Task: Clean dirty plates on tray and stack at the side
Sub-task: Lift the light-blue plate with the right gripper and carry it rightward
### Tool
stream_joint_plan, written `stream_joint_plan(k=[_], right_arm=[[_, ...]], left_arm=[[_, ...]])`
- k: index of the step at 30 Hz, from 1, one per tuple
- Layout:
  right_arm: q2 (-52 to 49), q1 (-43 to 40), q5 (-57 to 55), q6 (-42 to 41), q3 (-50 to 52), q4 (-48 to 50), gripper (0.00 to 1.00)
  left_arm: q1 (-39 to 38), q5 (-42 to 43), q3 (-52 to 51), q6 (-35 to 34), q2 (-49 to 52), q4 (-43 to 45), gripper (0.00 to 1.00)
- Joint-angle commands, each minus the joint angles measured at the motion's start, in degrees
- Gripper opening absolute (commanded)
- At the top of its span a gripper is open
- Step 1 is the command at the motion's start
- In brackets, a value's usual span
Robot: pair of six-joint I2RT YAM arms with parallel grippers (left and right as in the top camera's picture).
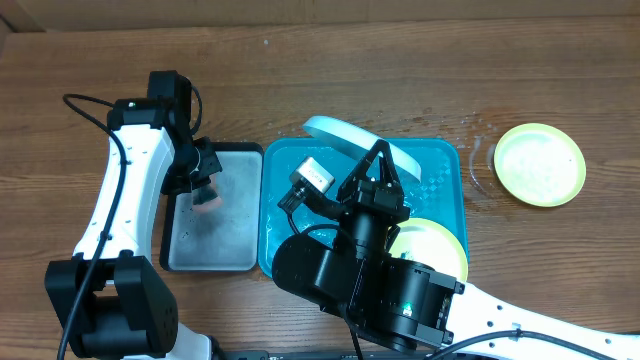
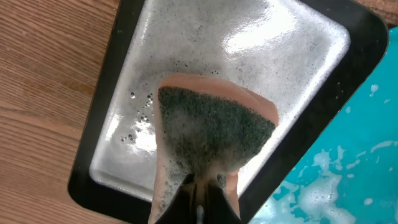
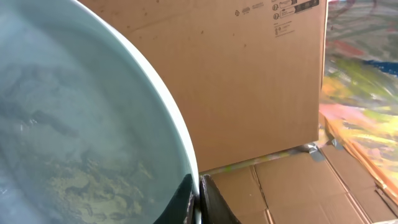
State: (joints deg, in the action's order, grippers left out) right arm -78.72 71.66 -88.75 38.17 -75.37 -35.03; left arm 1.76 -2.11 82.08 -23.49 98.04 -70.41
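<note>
Looming closest to the overhead lens, the black right arm is reaching across the teal tray, and its right gripper is clamping its fingers on the rim of the light-blue-rimmed plate. That plate is being held tilted in the air, well above the tray's far side. In the right wrist view, the gripper is pinching the plate's edge, whose pale face is showing cloudy, wet streaks, while a cardboard box is filling the background.

On the left, the white left arm is hanging over the black-rimmed grey tray, which is lying just beside the teal tray on the wooden table. The left gripper is squeezing a pink sponge between closed fingers. The left wrist view is showing the gripper holding the sponge with its dark green scouring face towards the camera, foam clinging to it, above the grey tray's sudsy floor. Suds are also spreading across the corner of the teal tray seen there.

One yellow-green plate is lying flat in the teal tray's near right corner, partly under the right arm. A second yellow-green plate is sitting on the table to the right of the tray, apart from it, beside a wet patch.
</note>
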Motion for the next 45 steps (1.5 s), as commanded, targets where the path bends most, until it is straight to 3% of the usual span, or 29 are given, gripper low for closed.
stream_joint_plan(k=[1, 9, 13, 16, 19, 22, 23, 26, 29, 34, 39, 45], right_arm=[[-0.11, 0.33, -1.25, -0.42, -1.57, 0.55, 0.04], [-0.11, 0.33, -1.11, -1.42, -1.55, 0.74, 0.04], [-0.11, -1.11, 4.90, -14.21, -1.51, -0.44, 0.04], [-0.20, -3.76, 18.64, -30.08, -1.51, -7.69, 0.04], [-1.22, -9.68, 40.72, -45.62, -1.49, -14.62, 0.04], [-4.09, -18.40, 59.65, -50.90, -0.76, -16.96, 0.04], [-5.51, -21.14, 59.84, -52.54, -0.72, -18.25, 0.04], [-8.87, -25.62, 43.65, -60.00, -0.72, -25.62, 0.04], [-10.03, -26.32, 33.38, -60.33, -0.74, -30.53, 0.04], [-8.28, -24.85, 41.97, -57.20, -1.64, -24.06, 0.04], [-8.41, -24.72, 30.71, -58.34, -1.64, -27.96, 0.04], [-7.91, -22.99, 31.67, -58.95, -1.64, -27.47, 0.04]], left_arm=[[0.11, 0.24, -0.39, 1.22, -0.22, 0.20, 0.05], [0.09, 0.24, -0.39, 1.22, -0.22, 0.26, 0.04], [0.13, 0.24, -0.39, 1.22, -0.22, 0.22, 0.04], [0.13, 0.24, -0.39, 1.22, -0.22, 0.22, 0.04], [0.11, 0.26, -0.39, 1.25, -0.22, 0.22, 0.04], [-0.09, 0.31, -0.39, 1.22, -0.22, 0.33, 0.04], [-0.35, 0.28, -0.39, 1.25, -0.22, 0.46, 0.05], [-0.50, 0.28, -0.39, 1.22, -0.22, 0.50, 0.04], [-0.55, 0.24, -0.39, 1.25, -0.22, 0.22, 0.04], [-0.52, 0.24, -0.39, 1.25, -0.22, 0.37, 0.04], [-0.57, 0.24, -0.39, 1.27, -0.22, -0.11, 0.04], [-0.66, 0.24, -0.39, 1.27, -0.22, 0.00, 0.04]])
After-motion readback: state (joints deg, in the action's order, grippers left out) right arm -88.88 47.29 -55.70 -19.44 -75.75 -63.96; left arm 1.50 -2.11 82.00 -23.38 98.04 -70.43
